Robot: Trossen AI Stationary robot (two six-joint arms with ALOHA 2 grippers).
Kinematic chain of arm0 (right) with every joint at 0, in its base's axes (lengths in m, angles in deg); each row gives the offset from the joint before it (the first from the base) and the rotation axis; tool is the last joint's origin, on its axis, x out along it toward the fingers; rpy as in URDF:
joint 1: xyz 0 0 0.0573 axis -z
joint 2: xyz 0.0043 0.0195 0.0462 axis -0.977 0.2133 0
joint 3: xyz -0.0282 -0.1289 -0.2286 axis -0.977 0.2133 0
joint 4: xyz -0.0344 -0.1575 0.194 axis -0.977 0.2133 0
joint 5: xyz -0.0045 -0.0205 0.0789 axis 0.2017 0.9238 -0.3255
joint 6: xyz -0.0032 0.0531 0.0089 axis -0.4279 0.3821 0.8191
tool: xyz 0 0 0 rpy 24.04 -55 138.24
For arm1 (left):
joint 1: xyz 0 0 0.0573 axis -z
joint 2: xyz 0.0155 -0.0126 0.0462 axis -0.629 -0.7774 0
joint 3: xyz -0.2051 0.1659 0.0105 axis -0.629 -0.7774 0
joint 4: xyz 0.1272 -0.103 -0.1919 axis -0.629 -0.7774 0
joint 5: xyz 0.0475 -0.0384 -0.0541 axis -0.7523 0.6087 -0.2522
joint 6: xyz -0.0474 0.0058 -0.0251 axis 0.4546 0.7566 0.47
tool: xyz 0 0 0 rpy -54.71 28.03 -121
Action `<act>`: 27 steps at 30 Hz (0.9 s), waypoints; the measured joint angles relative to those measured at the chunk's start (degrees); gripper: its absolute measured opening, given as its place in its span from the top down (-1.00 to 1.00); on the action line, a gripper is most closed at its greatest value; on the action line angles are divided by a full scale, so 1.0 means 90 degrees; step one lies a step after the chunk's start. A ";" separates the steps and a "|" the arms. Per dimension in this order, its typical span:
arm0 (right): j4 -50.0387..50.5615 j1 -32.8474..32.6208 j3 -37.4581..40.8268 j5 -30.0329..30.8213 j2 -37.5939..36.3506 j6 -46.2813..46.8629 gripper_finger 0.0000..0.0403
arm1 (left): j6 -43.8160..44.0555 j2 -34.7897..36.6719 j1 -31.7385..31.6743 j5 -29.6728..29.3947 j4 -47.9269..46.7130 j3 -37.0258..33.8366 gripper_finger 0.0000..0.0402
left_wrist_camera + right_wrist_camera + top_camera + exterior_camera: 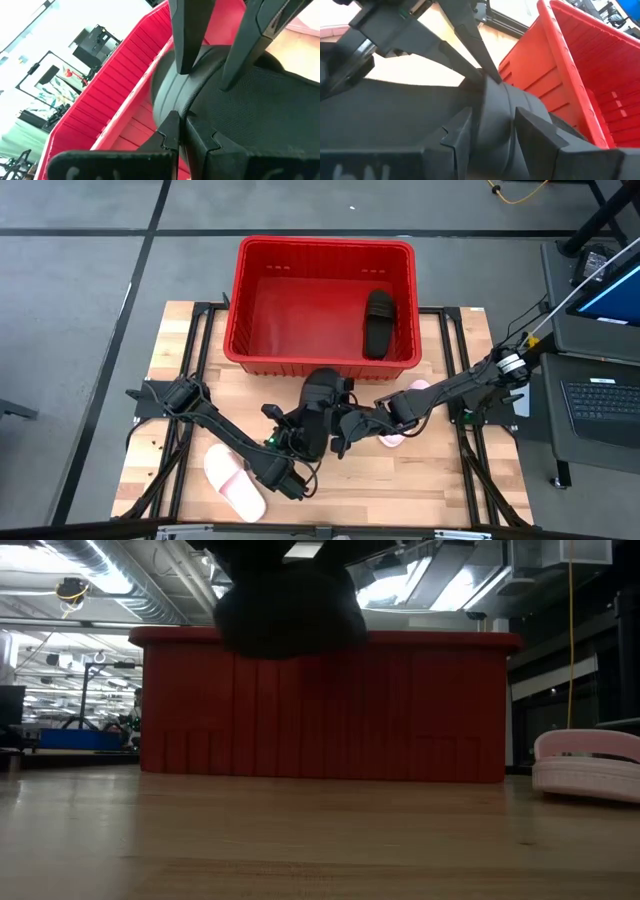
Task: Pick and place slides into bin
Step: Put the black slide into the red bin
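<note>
Transfer step in hand: your left gripper (302, 411) clamps and right gripper (345, 423) is about to close on the second black slide (322, 395), lifted just in front of the red bin (242, 300). One black slide (378, 323) already lies inside. Next, close the right and open the left, then carry it over the near rim.

pink slide (405, 425) mostly hidden under right arm, lifted black slide (288, 610) cropped, blurred
</note>
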 joint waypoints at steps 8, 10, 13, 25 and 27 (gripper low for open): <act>0.0118 -0.0002 -0.0001 0.0160 0.0000 -0.0132 0.26 | 0.0000 0.0000 0.0038 0.0037 0.0060 0.0000 0.98; 0.0151 -0.0002 -0.0002 0.0163 0.0002 -0.0133 0.27 | 0.0000 0.0000 0.0073 0.0049 0.0066 -0.0001 0.98; 0.0265 -0.0002 -0.0005 0.0173 0.0002 -0.0143 0.32 | 0.0000 -0.0002 0.0134 0.0052 0.0086 0.0000 0.98; 0.0319 -0.0002 -0.0007 0.0198 0.0002 -0.0179 0.59 | 0.0000 -0.0002 0.0262 0.0050 0.0225 0.0000 0.98; 0.0322 -0.0002 -0.0006 0.0205 0.0002 -0.0176 0.62 | 0.0000 -0.0002 0.0262 0.0042 0.0227 0.0000 0.98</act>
